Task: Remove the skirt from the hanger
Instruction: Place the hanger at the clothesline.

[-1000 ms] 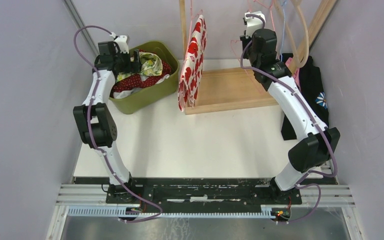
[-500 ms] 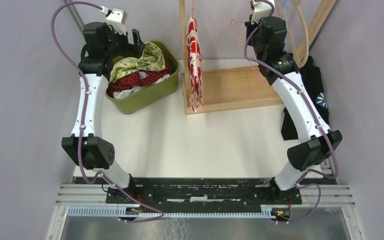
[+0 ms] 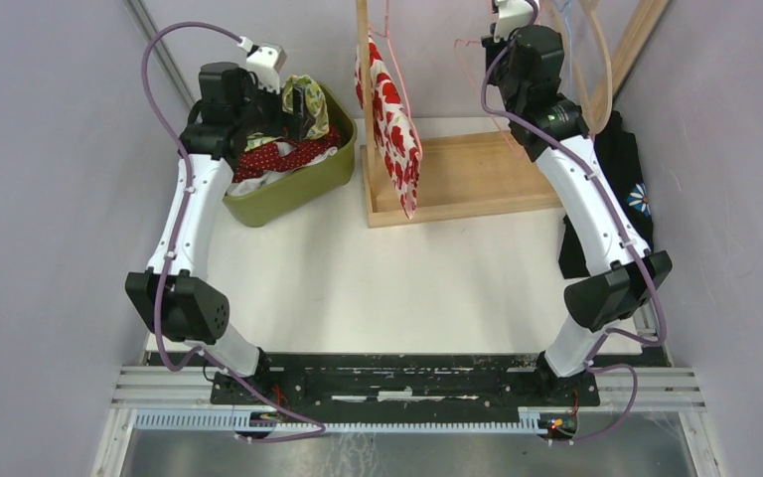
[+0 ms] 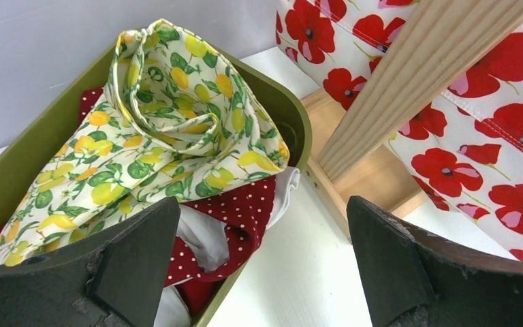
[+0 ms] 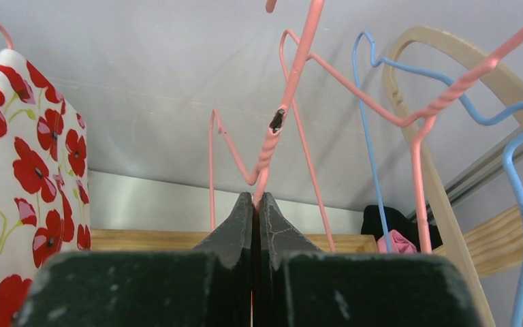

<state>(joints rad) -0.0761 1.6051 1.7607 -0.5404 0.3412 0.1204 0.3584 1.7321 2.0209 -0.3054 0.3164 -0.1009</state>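
The skirt (image 3: 397, 129), white with red poppies, hangs on a pink wire hanger (image 3: 389, 40) from the wooden rack, tilted to the right. It also shows in the left wrist view (image 4: 490, 150) and at the left of the right wrist view (image 5: 20, 177). My right gripper (image 5: 257, 197) is up at the rail (image 3: 505, 40), right of the skirt, shut on the neck of another pink hanger (image 5: 272, 136). My left gripper (image 4: 262, 211) is open and empty over the green bin's right end (image 3: 303, 104), left of the skirt.
The green bin (image 3: 298, 189) holds a lemon-print cloth (image 4: 170, 116) and red dotted clothes. The rack's wooden post (image 4: 415, 82) and base (image 3: 467, 179) stand between the arms. Blue wire hangers (image 5: 368, 136) and a wooden hanger (image 5: 442, 197) hang at right. A black garment (image 3: 621, 159) lies far right.
The skirt has swung from leaning left, through edge-on, to leaning right. My left gripper rose from the bin and moved right toward the rack. My right gripper moved up to the rail.
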